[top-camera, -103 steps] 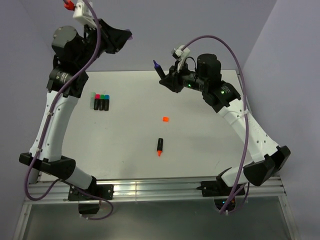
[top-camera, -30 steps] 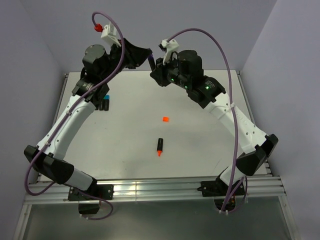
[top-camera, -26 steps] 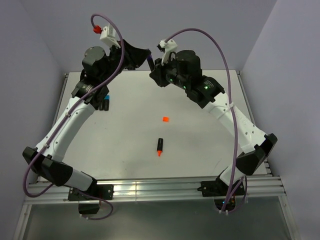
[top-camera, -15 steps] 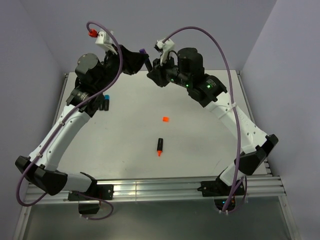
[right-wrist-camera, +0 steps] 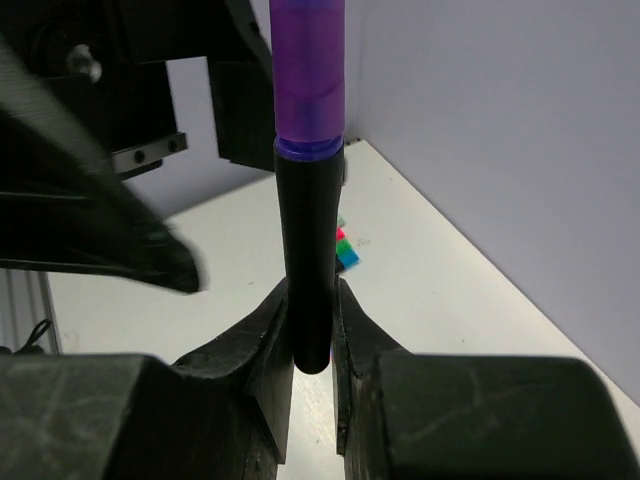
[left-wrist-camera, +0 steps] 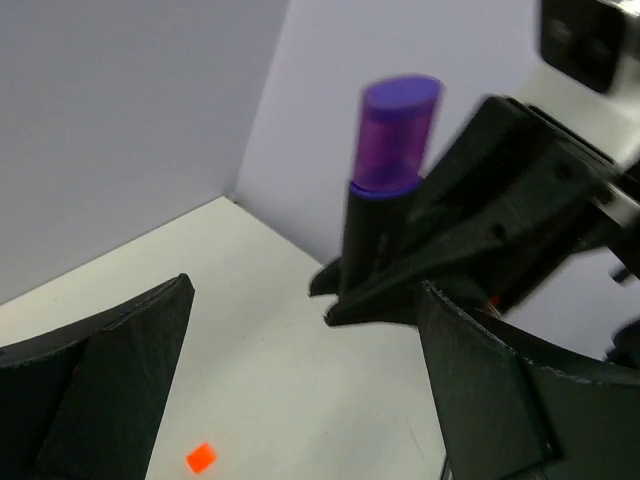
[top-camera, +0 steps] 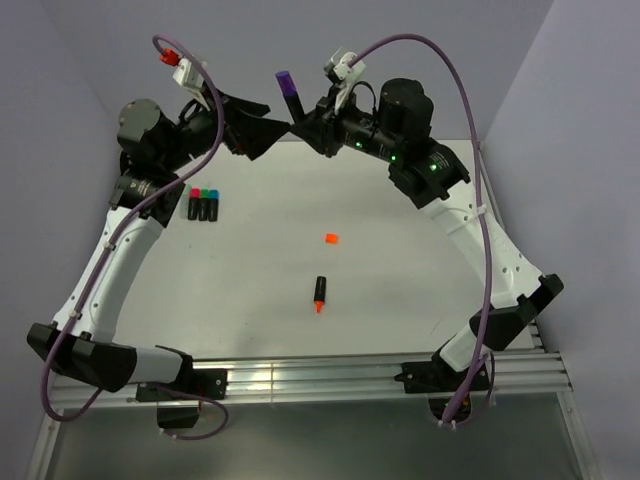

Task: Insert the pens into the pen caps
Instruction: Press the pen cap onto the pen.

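Two hands: both are raised over the far edge of the tabletop (top-camera: 400,290), facing each other, near but not touching.
Right hand (top-camera: 303,128): pressed on the lower end of the purple pen (top-camera: 296,108), pinching its black barrel between both fingers (right-wrist-camera: 262,345). The barrel's bottom end sits down in the grip.
Purple pen: held in the air clear of the tabletop. It stands roughly upright in the right wrist view and leans a little in the top view.
Purple cap (top-camera: 286,81): sits on the top end of the purple pen. It is translucent violet, with a darker ring where it meets the black barrel.
Left hand (top-camera: 268,122): fingers (left-wrist-camera: 110,375) spread wide with nothing between them. In its own wrist view the capped purple pen stands beyond the gap, apart from both fingers.
Orange pen (top-camera: 319,293): lies uncapped near the middle of the tabletop, its orange tip pointing toward the arm bases.
Orange cap (top-camera: 331,238): lies alone on the tabletop, a little farther from the bases than the orange pen and apart from it.
Three capped pens (top-camera: 203,203): lie side by side on the left part of the tabletop, touching. Their pink, green and blue caps point toward the far edge.
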{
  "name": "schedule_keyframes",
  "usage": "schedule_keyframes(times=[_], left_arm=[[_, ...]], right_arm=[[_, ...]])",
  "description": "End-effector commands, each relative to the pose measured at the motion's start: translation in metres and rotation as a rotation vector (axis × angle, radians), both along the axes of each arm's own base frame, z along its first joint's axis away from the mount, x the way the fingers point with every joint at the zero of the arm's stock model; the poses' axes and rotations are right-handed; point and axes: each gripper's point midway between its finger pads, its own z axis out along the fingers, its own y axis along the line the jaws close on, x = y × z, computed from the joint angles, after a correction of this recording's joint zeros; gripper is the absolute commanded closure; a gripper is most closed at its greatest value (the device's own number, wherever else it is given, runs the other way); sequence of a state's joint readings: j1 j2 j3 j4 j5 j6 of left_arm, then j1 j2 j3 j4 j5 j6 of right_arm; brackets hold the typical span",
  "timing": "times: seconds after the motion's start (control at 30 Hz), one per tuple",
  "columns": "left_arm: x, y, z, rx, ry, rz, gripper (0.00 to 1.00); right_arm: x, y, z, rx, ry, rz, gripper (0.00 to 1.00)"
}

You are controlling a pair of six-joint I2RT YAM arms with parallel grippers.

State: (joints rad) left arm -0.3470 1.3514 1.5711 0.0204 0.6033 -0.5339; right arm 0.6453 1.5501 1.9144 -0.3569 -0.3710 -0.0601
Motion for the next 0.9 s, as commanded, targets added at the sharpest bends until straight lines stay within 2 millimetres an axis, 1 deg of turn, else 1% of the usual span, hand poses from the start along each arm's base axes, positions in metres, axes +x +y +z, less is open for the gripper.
schedule_keyframes(times=[0.0, 0.03, 0.07, 0.1, 0.13, 0.17, 0.2, 0.23, 0.27, 0.3, 0.33, 0.37, 0.4, 0.43, 0.47, 0.5, 0.53, 0.57, 0.6, 0.63, 0.67, 0.7, 0.73, 0.77, 0.8, 0.83, 0.87], left_arm=[[-0.062, 0.003, 0.035, 0.037, -0.246, -0.203, 0.0], [-0.065, 0.007, 0.036, 0.041, -0.244, -0.187, 0.0], [-0.061, 0.013, 0.032, 0.054, -0.229, -0.16, 0.01], [-0.055, 0.02, 0.037, 0.08, -0.266, -0.102, 0.01], [-0.052, 0.025, 0.025, 0.12, -0.217, -0.078, 0.01], [-0.044, 0.033, 0.019, 0.163, -0.223, -0.038, 0.0], [-0.039, 0.042, 0.028, 0.263, -0.352, 0.027, 0.0], [-0.026, 0.051, 0.021, 0.318, -0.341, 0.102, 0.01], [-0.018, 0.06, 0.01, 0.391, -0.327, 0.154, 0.0], [-0.013, 0.069, 0.018, 0.463, -0.399, 0.211, 0.01], [0.002, 0.076, 0.013, 0.512, -0.388, 0.261, 0.01], [0.004, 0.08, -0.001, 0.578, -0.354, 0.253, 0.0], [0.004, 0.084, 0.014, 0.633, -0.439, 0.276, 0.01], [0.01, 0.087, 0.012, 0.662, -0.448, 0.292, 0.01], [0.013, 0.092, 0.013, 0.691, -0.469, 0.315, 0.01], [0.017, 0.096, 0.013, 0.74, -0.512, 0.341, 0.01], [0.019, 0.097, 0.014, 0.76, -0.533, 0.355, 0.01], [0.021, 0.093, 0.01, 0.789, -0.548, 0.344, 0.01], [0.022, 0.095, 0.008, 0.849, -0.57, 0.343, 0.0], [0.028, 0.09, 0.003, 0.87, -0.565, 0.337, 0.01], [0.028, 0.083, 0.003, 0.876, -0.57, 0.332, 0.01], [0.028, 0.08, 0.004, 0.89, -0.586, 0.326, 0.01], [0.029, 0.078, 0.0, 0.907, -0.587, 0.322, 0.01], [0.025, 0.068, 0.0, 0.917, -0.61, 0.305, 0.01], [0.028, 0.067, -0.006, 0.953, -0.613, 0.318, 0.01], [0.026, 0.061, -0.006, 0.956, -0.629, 0.314, 0.01], [0.021, 0.05, -0.007, 0.956, -0.644, 0.289, 0.0]], right_arm=[[-0.02, -0.013, 0.055, 0.105, -0.104, 0.081, 1.0], [-0.021, -0.014, 0.057, 0.108, -0.106, 0.089, 1.0], [-0.021, -0.016, 0.058, 0.108, -0.106, 0.094, 1.0], [-0.028, -0.016, 0.059, 0.108, -0.108, 0.124, 1.0], [-0.028, -0.02, 0.058, 0.106, -0.108, 0.132, 1.0], [-0.029, -0.02, 0.05, 0.093, -0.091, 0.147, 1.0], [-0.03, -0.02, 0.044, 0.078, -0.088, 0.155, 1.0], [-0.033, -0.022, 0.034, 0.059, -0.076, 0.167, 1.0], [-0.035, -0.021, 0.022, 0.033, -0.054, 0.179, 1.0], [-0.036, -0.021, 0.013, 0.014, -0.044, 0.186, 1.0], [-0.045, -0.023, 0.009, 0.004, -0.043, 0.214, 1.0], [-0.044, -0.022, -0.016, -0.033, 0.007, 0.221, 1.0], [-0.046, -0.022, -0.026, -0.052, 0.017, 0.228, 1.0], [-0.05, -0.023, -0.035, -0.065, 0.033, 0.24, 1.0], [-0.054, -0.025, -0.052, -0.087, 0.066, 0.246, 1.0], [-0.056, -0.026, -0.058, -0.1, 0.069, 0.253, 1.0], [-0.058, -0.026, -0.069, -0.11, 0.09, 0.262, 1.0], [-0.062, -0.026, -0.07, -0.111, 0.095, 0.276, 1.0], [-0.063, -0.026, -0.072, -0.111, 0.102, 0.28, 1.0], [-0.065, -0.025, -0.075, -0.113, 0.108, 0.286, 1.0], [-0.065, -0.024, -0.076, -0.115, 0.112, 0.289, 1.0], [-0.066, -0.024, -0.076, -0.114, 0.112, 0.294, 1.0], [-0.068, -0.021, -0.078, -0.115, 0.117, 0.3, 1.0], [-0.069, -0.02, -0.08, -0.117, 0.123, 0.304, 1.0], [-0.068, -0.019, -0.083, -0.121, 0.129, 0.299, 1.0], [-0.071, -0.017, -0.087, -0.125, 0.135, 0.306, 1.0], [-0.072, -0.015, -0.09, -0.127, 0.143, 0.309, 1.0]])
